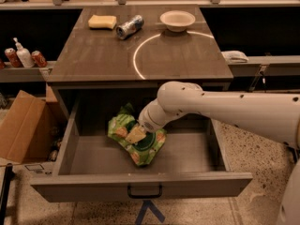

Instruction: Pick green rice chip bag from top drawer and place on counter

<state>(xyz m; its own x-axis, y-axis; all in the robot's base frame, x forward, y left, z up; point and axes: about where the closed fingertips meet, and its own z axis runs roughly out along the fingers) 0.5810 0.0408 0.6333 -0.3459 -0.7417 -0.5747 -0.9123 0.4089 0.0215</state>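
— Camera view, looking down from the front: where was the green rice chip bag (149,150)?
— Crumpled on the floor of the open top drawer (140,185), left of middle, below the table (93,55).
— And the gripper (137,134)?
— Down inside the drawer, pressed on the bag's upper side, with the white arm (225,108) reaching in from the right. Whether it was clamped on the bag, I couldn't tell.

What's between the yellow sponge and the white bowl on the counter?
A silver can on its side, seen in the camera view. The gripper is down in the top drawer, at the green rice chip bag.
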